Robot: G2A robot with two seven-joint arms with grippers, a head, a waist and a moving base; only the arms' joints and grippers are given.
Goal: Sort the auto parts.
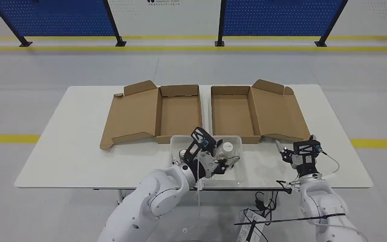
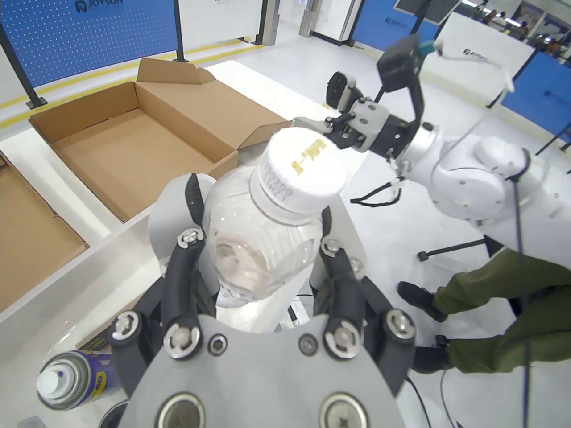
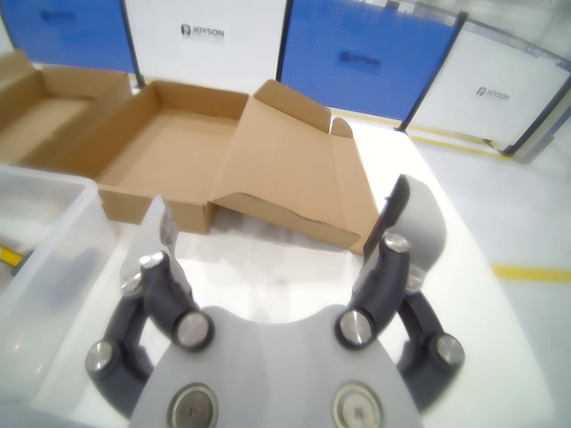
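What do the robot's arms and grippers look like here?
The left arm and right arm are glossy white with rounded joints. The left gripper and right gripper share a grey metal plate, black linkages with silver bolts, and pale fingers with black pads. Thin black cables run by the right wrist.

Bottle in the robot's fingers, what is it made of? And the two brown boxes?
The bottle looks like thin clear plastic: you can see through its shiny, ridged wall. Its cap seems to be solid white plastic, duller than the bottle. The brown boxes look like cardboard: flat dull brown, with folded flaps and crease lines.
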